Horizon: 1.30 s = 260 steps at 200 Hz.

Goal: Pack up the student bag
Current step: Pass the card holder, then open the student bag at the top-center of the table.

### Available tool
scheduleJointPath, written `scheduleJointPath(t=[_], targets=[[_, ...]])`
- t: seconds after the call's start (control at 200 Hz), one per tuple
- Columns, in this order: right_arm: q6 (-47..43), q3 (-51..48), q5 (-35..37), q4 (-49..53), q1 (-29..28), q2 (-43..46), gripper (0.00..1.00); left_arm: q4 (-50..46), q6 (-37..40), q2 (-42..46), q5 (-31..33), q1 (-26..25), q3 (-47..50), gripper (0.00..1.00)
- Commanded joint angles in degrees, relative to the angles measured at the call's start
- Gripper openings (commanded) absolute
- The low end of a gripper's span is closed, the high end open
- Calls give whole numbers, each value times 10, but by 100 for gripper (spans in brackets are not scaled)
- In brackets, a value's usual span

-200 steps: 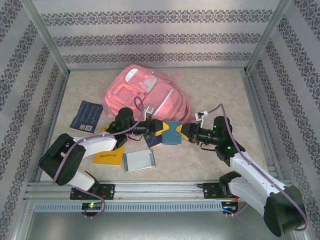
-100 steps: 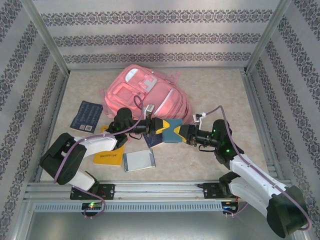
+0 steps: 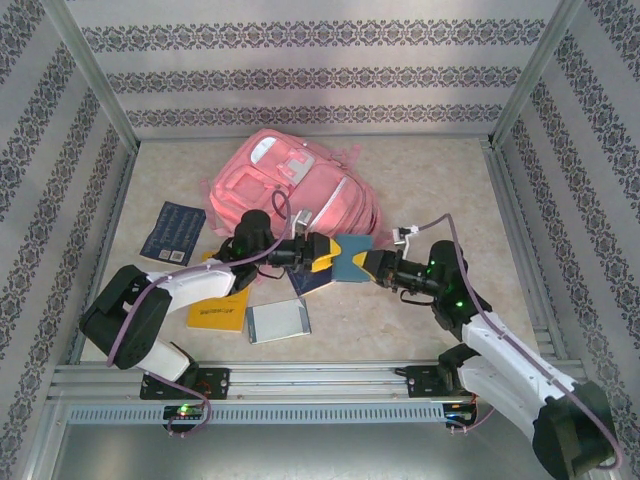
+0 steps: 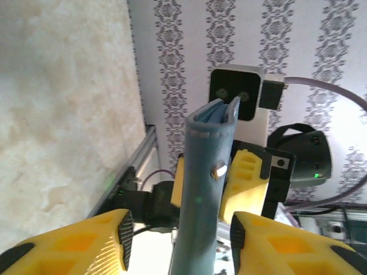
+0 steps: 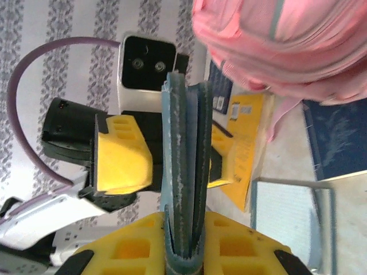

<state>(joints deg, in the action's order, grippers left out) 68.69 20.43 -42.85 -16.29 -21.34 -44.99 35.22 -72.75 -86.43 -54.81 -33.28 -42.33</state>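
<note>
while the right tool (image 3: 362,262) stays clamped on the blue-grey felt pouch (image 3: 348,250), it holds the pouch up beside the student bag (image 3: 290,185), which lies pockets-up on the worktop (image 3: 430,170). the left tool (image 3: 325,252) has opened, its fingers spread loosely either side of the pouch without pinching it. this is probably a handover before packing. on the arms' side of the bag lie a dark blue card (image 3: 172,232), a yellow booklet (image 3: 218,312) and a grey notebook (image 3: 278,322). no open mouth shows on the bag, which may hinder entry.
</note>
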Motion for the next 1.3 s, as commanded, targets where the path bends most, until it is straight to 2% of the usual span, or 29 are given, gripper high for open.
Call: scheduleJointPath(t=[0.0,0.055,0.14,0.34,0.45,0.62,0.744,1.159,1.294], targets=[[-114,31,38,163,37,50,10,-285,206,28,29,21,-105,55],[-146,38,54,219,58,66,7,-423,289,14,72,26,-174,56],[-179,40,71,267,81,74,5,-553,369,-33,118,36,-273,57],[-227,41,97,307,94,61,5,-740,490,-174,227,54,-486,56],[-242,43,109,314,95,59,5,-817,528,-256,274,60,-602,56],[-246,42,112,303,97,52,5,-877,550,-356,285,68,-738,53],[-250,37,109,295,98,40,5,-900,550,-407,266,68,-795,48],[-225,10,83,242,110,7,4,-868,532,-437,209,66,-797,24],[-225,6,80,235,111,-3,4,-850,525,-440,198,62,-784,22]])
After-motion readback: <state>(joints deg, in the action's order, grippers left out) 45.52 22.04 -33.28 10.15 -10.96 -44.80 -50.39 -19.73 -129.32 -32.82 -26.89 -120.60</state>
